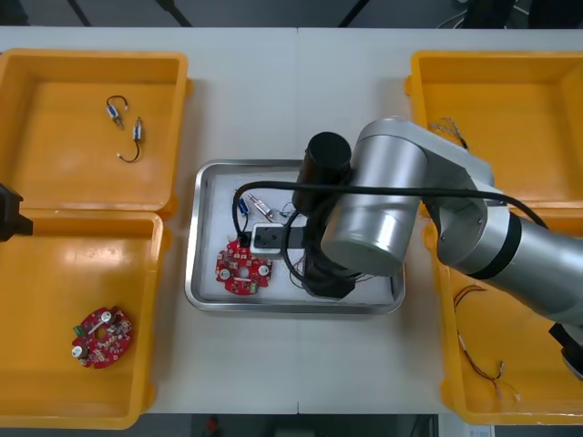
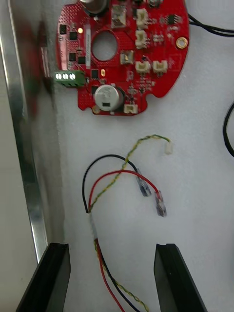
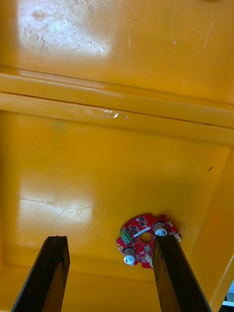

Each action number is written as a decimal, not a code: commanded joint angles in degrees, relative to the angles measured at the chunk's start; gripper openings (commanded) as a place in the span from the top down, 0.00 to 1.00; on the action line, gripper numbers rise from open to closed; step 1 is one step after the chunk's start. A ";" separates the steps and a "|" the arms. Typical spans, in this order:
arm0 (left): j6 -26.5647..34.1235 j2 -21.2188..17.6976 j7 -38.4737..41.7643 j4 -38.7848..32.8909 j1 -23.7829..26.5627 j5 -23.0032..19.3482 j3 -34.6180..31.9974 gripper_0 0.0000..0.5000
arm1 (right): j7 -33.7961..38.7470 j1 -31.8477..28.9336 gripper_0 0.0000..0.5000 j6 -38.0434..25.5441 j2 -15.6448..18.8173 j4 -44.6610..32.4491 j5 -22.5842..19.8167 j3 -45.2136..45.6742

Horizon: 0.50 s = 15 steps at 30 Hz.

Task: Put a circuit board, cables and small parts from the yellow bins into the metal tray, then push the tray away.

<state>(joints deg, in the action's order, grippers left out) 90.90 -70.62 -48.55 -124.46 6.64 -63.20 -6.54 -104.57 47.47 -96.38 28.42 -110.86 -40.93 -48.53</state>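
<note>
The metal tray [image 1: 202, 273] in the middle of the table holds a round red circuit board [image 1: 243, 269], a black cable [image 1: 264, 188], a blue and white cable [image 1: 243, 206] and a small metal part [image 1: 260, 206]. My right arm [image 1: 383, 209] reaches over the tray. Its gripper [image 2: 112, 278] is open just above the tray's white floor, with a red and yellow cable [image 2: 117, 180] lying between and beyond the fingers. That board [image 2: 122, 53] lies to the gripper's left. My left gripper [image 3: 109, 273] hangs open over the near left yellow bin [image 3: 97, 161], a second board [image 3: 146, 239] beside one finger.
The far left bin [image 1: 55, 173] holds two small metal parts [image 1: 137, 137]. The near left bin [image 1: 36, 364] holds the second board [image 1: 100, 335]. Both right bins contain cables [image 1: 483, 355]. The tray's shiny wall [image 2: 19, 146] runs close to one right finger.
</note>
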 commanded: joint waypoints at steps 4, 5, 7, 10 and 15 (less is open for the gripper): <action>-0.55 -2.68 2.32 -0.17 -0.84 0.53 -1.90 0.00 | 1.92 0.96 0.00 -1.18 -3.72 -0.67 2.79 -3.59; -0.55 -2.68 2.32 -0.17 -0.84 0.53 -1.90 0.00 | 2.18 0.52 0.00 -1.09 -3.98 -0.67 3.40 -3.86; -0.55 -2.68 2.32 -0.17 -0.84 0.53 -1.90 0.00 | 2.62 -0.09 0.00 -1.18 -4.69 -0.67 4.99 -4.30; -0.55 -2.68 2.32 -0.17 -0.84 0.53 -1.90 0.00 | 3.50 -1.06 0.00 -1.18 -5.48 -0.67 6.92 -5.09; -0.55 -2.68 2.32 -0.17 -0.84 0.53 -1.90 0.00 | 6.66 -2.64 0.00 -1.45 -6.36 -1.02 9.03 -6.49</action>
<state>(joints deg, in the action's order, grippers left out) 90.89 -70.63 -48.55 -124.44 6.64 -63.20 -6.54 -100.82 46.09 -97.32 23.98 -110.84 -33.53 -53.33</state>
